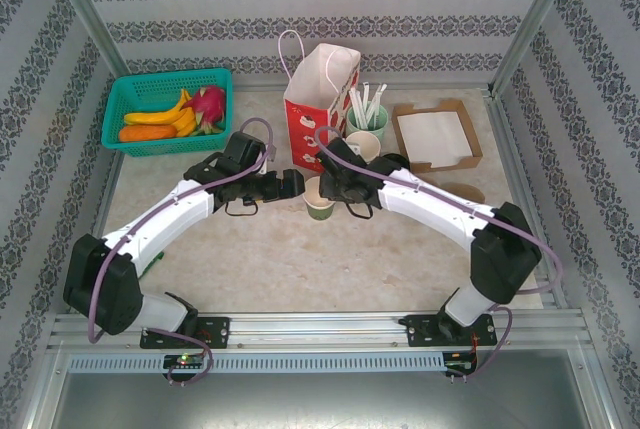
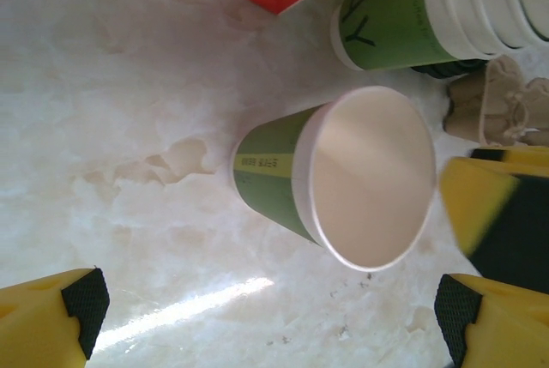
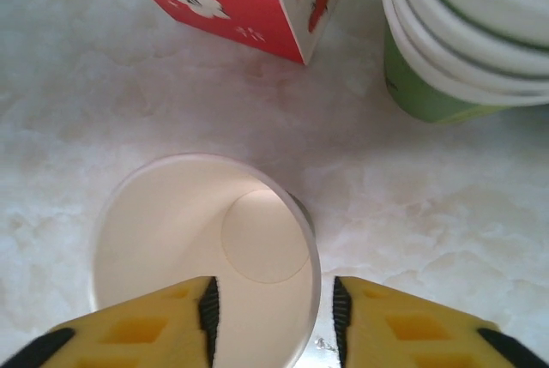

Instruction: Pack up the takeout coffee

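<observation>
Paper: one lidless cup [image 2: 369, 179] stands between left pincer [image 2: 273, 304] and right pincer [image 3: 270, 299].

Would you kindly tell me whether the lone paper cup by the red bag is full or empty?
Empty: the right wrist view looks straight into the paper cup and shows its bare, dry bottom.

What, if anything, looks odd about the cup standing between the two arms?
The paper cup has no lid and looks empty: the right wrist view shows its bare bottom. It stands upright and no spill is visible around it. The right pincer is above its rim, with neither finger inside.
</observation>
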